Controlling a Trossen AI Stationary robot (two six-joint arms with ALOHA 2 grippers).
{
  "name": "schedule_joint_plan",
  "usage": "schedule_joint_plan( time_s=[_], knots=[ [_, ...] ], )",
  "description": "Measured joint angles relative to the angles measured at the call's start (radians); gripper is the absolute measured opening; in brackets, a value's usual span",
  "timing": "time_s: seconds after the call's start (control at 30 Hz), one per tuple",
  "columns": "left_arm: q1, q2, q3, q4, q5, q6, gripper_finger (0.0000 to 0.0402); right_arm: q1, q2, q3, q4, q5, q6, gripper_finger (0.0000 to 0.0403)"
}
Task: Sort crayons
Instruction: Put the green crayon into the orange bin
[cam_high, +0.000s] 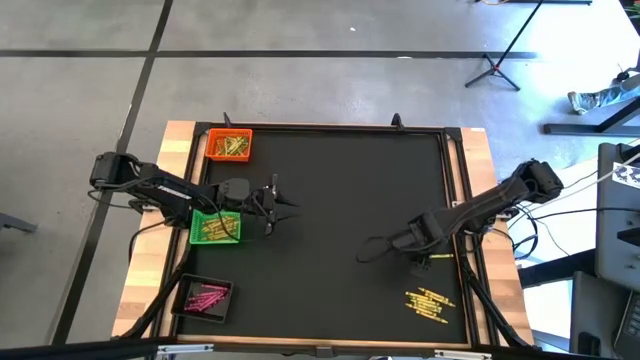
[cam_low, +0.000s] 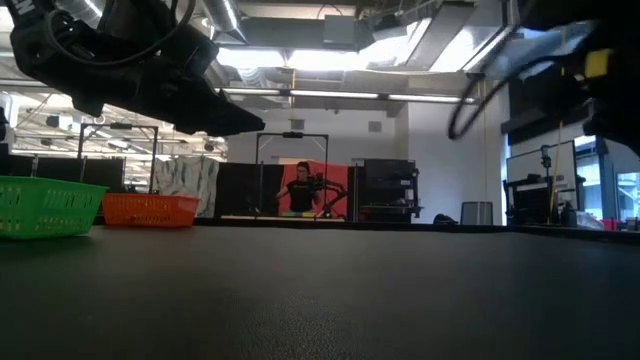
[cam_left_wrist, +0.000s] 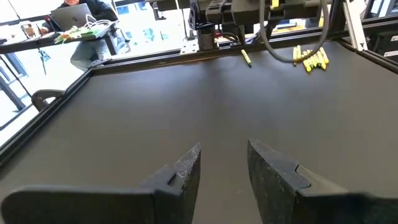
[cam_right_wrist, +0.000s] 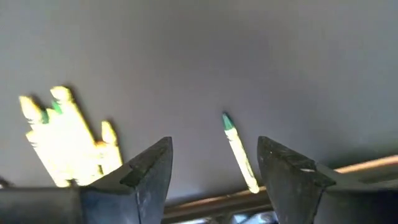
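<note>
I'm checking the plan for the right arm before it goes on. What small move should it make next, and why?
Probably lower the right gripper onto the single yellow crayon and close. Its fingers are open, the crayon lies on the mat between them, apart from the loose yellow pile. The left gripper waits open by the green tray.

Grey floor, bright ceiling lights overhead

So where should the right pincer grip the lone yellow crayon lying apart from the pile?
Grip the lone yellow crayon at mid-length, coming straight down from above. It lies flat on the black mat, clear of the yellow pile, and the right pincer already straddles it with fingers open, so they probably close across its thin width.
</note>
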Motion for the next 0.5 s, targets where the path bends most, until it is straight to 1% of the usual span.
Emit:
schedule_joint_plan(
  time_s=[0.07, 0.17, 0.27, 0.4, 0.5],
  knots=[
    [0.0, 0.0, 0.0, -0.001, 0.0, 0.0, 0.0115, 0.018, 0.019, -0.005, -0.013, -0.002, -0.006, 0.0229],
    [0.0, 0.0, 0.0, -0.001, -0.001, 0.001, 0.0115, 0.025, 0.038, -0.038, -0.006, -0.04, -0.008, 0.0229],
    [0.0, 0.0, 0.0, -0.001, -0.001, 0.001, 0.0115, 0.024, 0.047, -0.097, 0.03, -0.08, -0.006, 0.0229],
    [0.0, 0.0, 0.0, -0.001, -0.001, 0.001, 0.0115, 0.022, 0.05, -0.166, 0.081, -0.096, -0.006, 0.0229],
    [0.0, 0.0, 0.0, 0.0, -0.001, 0.001, 0.0115, 0.022, 0.05, -0.199, 0.133, -0.097, -0.006, 0.022]
  ],
)
